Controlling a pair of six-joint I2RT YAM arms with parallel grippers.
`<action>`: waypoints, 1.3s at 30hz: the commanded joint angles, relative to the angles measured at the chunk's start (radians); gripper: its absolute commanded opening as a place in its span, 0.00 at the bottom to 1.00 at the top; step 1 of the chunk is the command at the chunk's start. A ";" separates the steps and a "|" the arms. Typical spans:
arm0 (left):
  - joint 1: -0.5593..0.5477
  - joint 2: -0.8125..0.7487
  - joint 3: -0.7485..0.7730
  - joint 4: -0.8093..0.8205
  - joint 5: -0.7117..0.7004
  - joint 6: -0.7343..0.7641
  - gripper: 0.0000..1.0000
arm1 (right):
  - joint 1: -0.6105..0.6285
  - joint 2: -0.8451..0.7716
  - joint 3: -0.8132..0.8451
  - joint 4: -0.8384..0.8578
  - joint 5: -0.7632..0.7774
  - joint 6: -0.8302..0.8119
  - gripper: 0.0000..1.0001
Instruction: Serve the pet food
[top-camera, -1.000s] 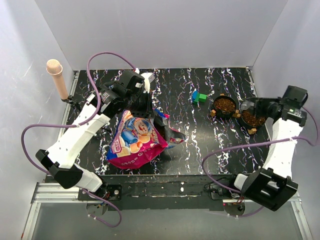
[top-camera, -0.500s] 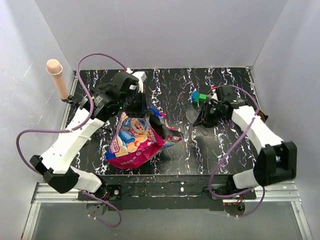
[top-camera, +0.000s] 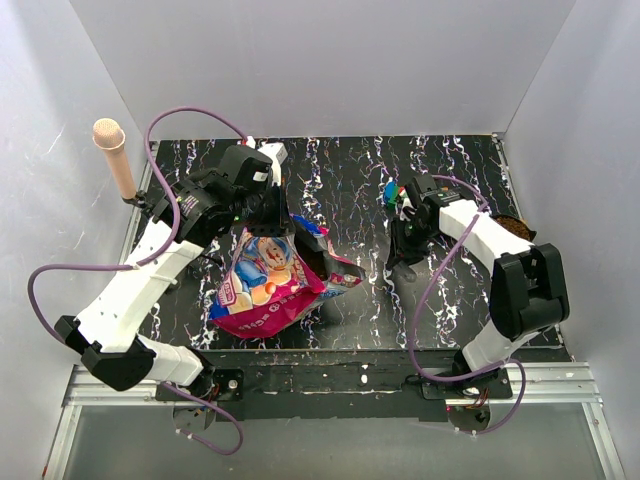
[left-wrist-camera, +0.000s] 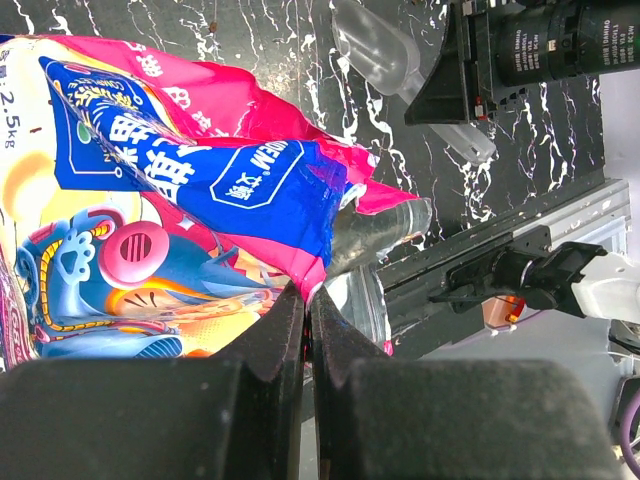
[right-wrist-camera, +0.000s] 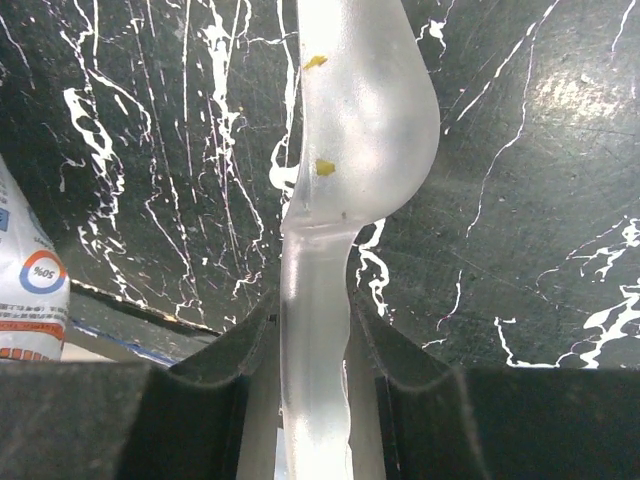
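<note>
The magenta-pink pet food bag (top-camera: 268, 285) lies left of centre with its torn top facing right. My left gripper (top-camera: 272, 222) is shut on the bag's upper edge; in the left wrist view the jaws pinch the pink film (left-wrist-camera: 305, 300), with the blue panel (left-wrist-camera: 230, 175) above them. My right gripper (top-camera: 405, 245) is shut on the handle of a clear plastic scoop (right-wrist-camera: 362, 100), right of the bag's mouth. The scoop holds only two yellow crumbs and hangs over the black tabletop. Brown kibble shows in a black bowl (top-camera: 512, 227) behind the right arm.
A blue-and-green toy block (top-camera: 393, 192) lies just behind the right gripper. A tan microphone-like post (top-camera: 112, 150) stands at the table's far left corner. White walls close the left, back and right. The bag's corner (right-wrist-camera: 25, 285) shows at the right wrist view's left edge.
The right arm swung left from the bowls at the right to a spot beside the bag's mouth, carrying the scoop. The left gripper kept its hold on the bag edge and shifted slightly.
</note>
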 joint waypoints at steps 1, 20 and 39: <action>0.002 -0.070 0.036 0.070 -0.014 0.020 0.00 | 0.007 0.027 -0.007 -0.051 0.061 -0.028 0.25; 0.000 -0.040 0.030 0.081 0.042 0.041 0.00 | 0.505 -0.265 0.159 0.183 0.154 0.284 0.77; 0.002 -0.052 0.078 0.031 0.055 0.072 0.00 | 0.738 -0.120 0.256 0.240 0.789 0.220 0.71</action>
